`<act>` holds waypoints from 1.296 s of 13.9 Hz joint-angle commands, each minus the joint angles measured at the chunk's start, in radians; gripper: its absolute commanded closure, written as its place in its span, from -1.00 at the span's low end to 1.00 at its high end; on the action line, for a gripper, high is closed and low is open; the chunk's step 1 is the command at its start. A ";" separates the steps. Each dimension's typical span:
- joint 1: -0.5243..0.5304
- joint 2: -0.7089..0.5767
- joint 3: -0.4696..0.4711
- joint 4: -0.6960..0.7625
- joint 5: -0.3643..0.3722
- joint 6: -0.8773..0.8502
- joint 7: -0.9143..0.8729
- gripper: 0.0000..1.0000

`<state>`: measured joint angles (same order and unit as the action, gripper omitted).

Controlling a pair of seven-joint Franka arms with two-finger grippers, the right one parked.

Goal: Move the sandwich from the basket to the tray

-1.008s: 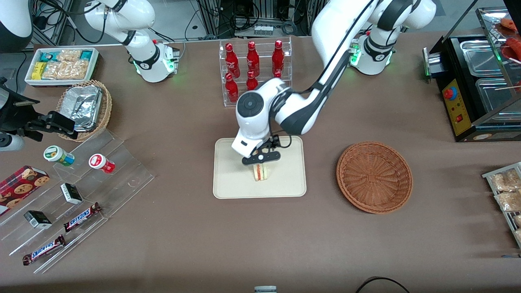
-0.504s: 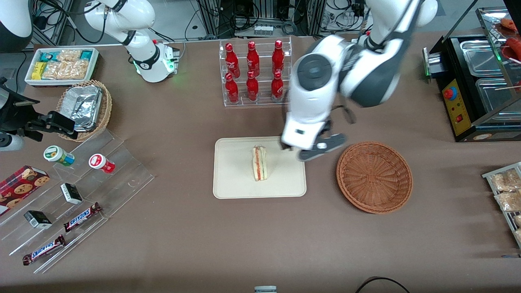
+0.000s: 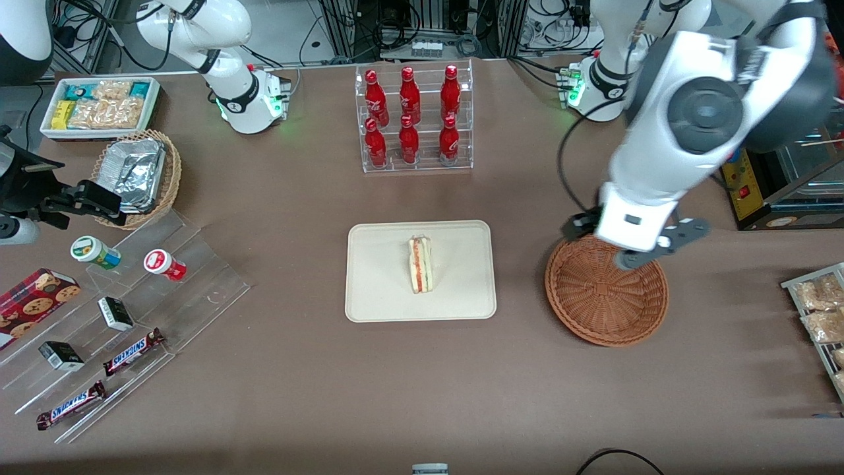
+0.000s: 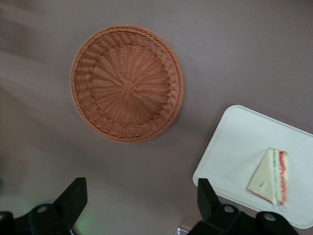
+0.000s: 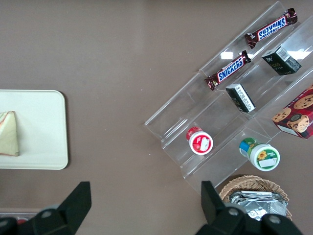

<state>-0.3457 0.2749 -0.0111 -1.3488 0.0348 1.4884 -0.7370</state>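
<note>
The sandwich [image 3: 420,265] stands on its edge in the middle of the cream tray [image 3: 376,290], with its red and green filling facing up. Nothing touches it. The reddish-brown wicker basket [image 3: 606,297] sits beside the tray toward the working arm's end, and nothing lies in it. My left gripper [image 3: 634,251] hangs high over the basket's rim, open and holding nothing. The left wrist view looks down past the open gripper [image 4: 141,188] at the basket [image 4: 127,83], the tray [image 4: 244,147] and the sandwich [image 4: 270,176]. The right wrist view catches the tray [image 5: 39,137] and part of the sandwich [image 5: 9,132].
A clear rack of red bottles [image 3: 412,119] stands farther from the camera than the tray. Toward the parked arm's end are acrylic steps with snacks [image 3: 132,310], a tan basket of foil containers [image 3: 138,175] and a white bin [image 3: 99,105]. A black appliance [image 3: 778,145] and a packet rack [image 3: 821,310] sit at the working arm's end.
The gripper let go of the sandwich on the tray, rose, and swung toward the working arm's end until it hung over the basket. The sandwich stays put on the tray.
</note>
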 commanded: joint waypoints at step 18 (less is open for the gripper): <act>0.364 -0.196 0.052 -0.094 -0.010 -0.103 0.729 -0.99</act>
<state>0.0021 0.1516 0.0458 -1.3840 0.0337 1.3925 -0.0427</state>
